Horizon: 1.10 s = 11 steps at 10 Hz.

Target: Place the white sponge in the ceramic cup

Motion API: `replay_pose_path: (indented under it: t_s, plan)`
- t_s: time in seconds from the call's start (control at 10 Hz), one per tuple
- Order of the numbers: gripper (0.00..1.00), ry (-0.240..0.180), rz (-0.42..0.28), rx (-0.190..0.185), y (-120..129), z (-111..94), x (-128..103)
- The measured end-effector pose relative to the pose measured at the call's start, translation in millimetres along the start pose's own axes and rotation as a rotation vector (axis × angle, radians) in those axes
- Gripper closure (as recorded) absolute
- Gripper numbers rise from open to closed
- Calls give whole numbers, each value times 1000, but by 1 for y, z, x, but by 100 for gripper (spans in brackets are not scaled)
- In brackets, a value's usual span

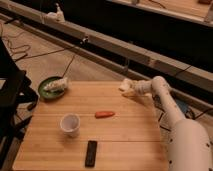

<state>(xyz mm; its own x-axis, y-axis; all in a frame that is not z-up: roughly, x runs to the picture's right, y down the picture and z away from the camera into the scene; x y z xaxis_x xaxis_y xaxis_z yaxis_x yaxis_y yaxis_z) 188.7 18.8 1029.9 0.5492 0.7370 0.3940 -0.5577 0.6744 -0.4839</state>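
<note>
The white sponge [125, 85] is at the far right edge of the wooden table [120, 137], right at the tip of my gripper [131, 88]. My white arm reaches in from the lower right, with the gripper against the sponge. The ceramic cup [70, 124] stands upright on the left half of the table, well away from the gripper and apart from the other things.
An orange carrot [104, 114] lies mid-table between cup and gripper. A black remote [91, 153] lies near the front edge. A dark green plate [51, 87] with a lumpy white object sits at the far left corner. A black chair [10, 85] stands to the left.
</note>
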Motion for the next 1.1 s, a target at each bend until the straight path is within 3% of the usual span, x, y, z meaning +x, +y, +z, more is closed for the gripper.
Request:
replay_pose_path:
  t_s: [0.2, 0.3, 0.8, 1.1]
  plan:
    - [96, 3, -10, 3, 0, -1, -1]
    - [100, 2, -13, 5, -1, -1, -1]
    - [100, -18, -37, -7, 5, -6, -12]
    - [100, -59, -87, 2, 4, -35, -38]
